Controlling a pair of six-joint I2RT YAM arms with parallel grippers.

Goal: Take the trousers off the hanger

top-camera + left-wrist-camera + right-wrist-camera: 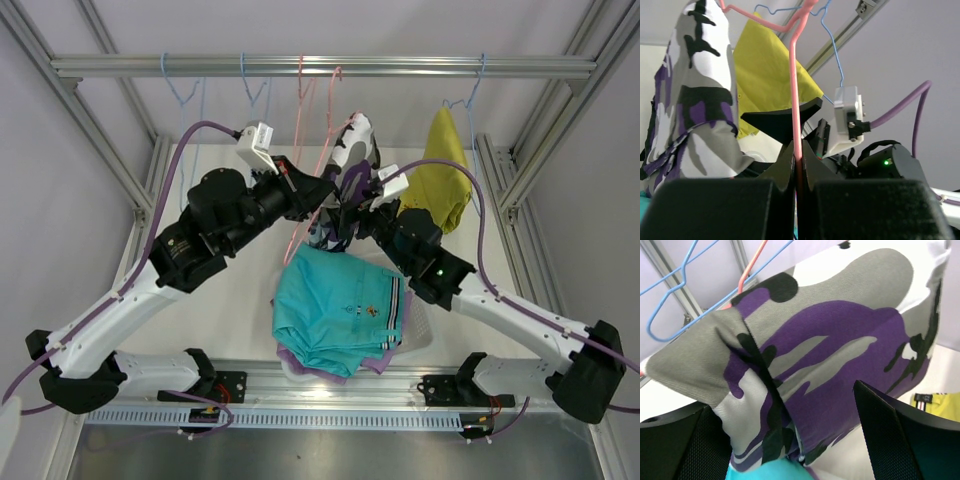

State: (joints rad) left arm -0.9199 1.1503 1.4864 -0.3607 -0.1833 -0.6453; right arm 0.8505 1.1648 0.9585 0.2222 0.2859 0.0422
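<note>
**A:** Which step is being done?

**B:** The purple camouflage trousers [830,355] are being taken off the pink hanger [794,90]. They seem to be hung on it, above the teal trousers [335,305].

**A:** How are the pincers set?

**B:** The hanger wire is clenched in the left pincer [797,165]. The right pincer [790,430] is wide open, with the cloth between its fingers, not squeezed.

**A:** What is needed next?

**B:** Probably the cloth must be pinched and pulled down while the hanger is held firm.

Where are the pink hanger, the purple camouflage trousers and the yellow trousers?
pink hanger [794,80]: left wrist view, upright wire.
purple camouflage trousers [840,330]: right wrist view, purple patch.
yellow trousers [445,180]: top view, cloth middle.
</note>
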